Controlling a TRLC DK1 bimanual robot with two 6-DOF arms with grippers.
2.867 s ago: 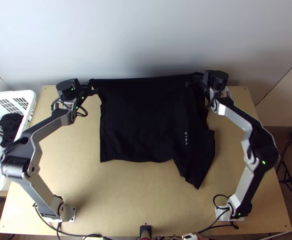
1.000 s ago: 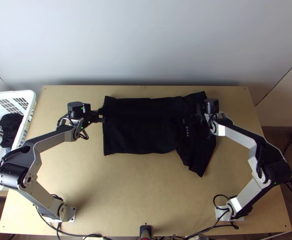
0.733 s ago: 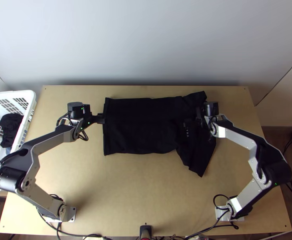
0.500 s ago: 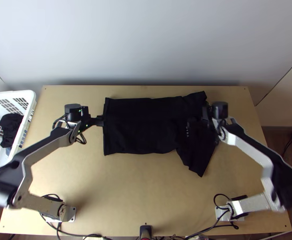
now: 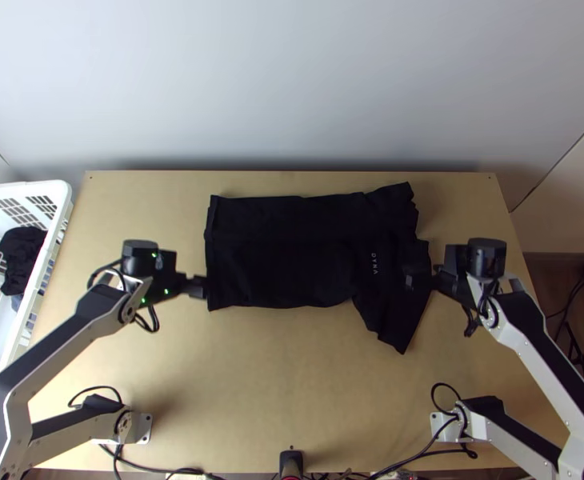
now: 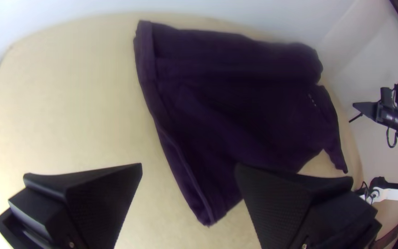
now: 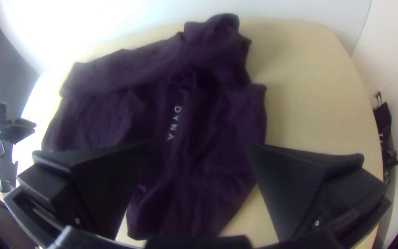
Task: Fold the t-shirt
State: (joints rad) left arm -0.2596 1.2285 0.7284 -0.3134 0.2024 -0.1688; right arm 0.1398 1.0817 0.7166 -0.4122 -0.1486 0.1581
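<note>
The black t-shirt (image 5: 292, 264) lies on the table with its far part folded over toward the near side, and a sleeve spreads toward the near right. My left gripper (image 5: 196, 286) is at the shirt's left edge, near its near left corner. In the left wrist view the left gripper (image 6: 189, 170) stands open, the shirt's corner between and beyond its fingers. My right gripper (image 5: 416, 277) is over the shirt's right part. In the right wrist view the right gripper (image 7: 201, 152) is open above the cloth (image 7: 199, 193), holding nothing.
A white laundry basket (image 5: 62, 210) with dark cloth (image 5: 22, 258) in it stands at the table's left. Bare wood (image 5: 284, 384) lies between the shirt and the near edge. Cables (image 5: 164, 469) run along that edge.
The shirt's far edge was brought toward the near side and laid down; both grippers let it go. Since then both have drawn back toward the near side, the right one also outward.
</note>
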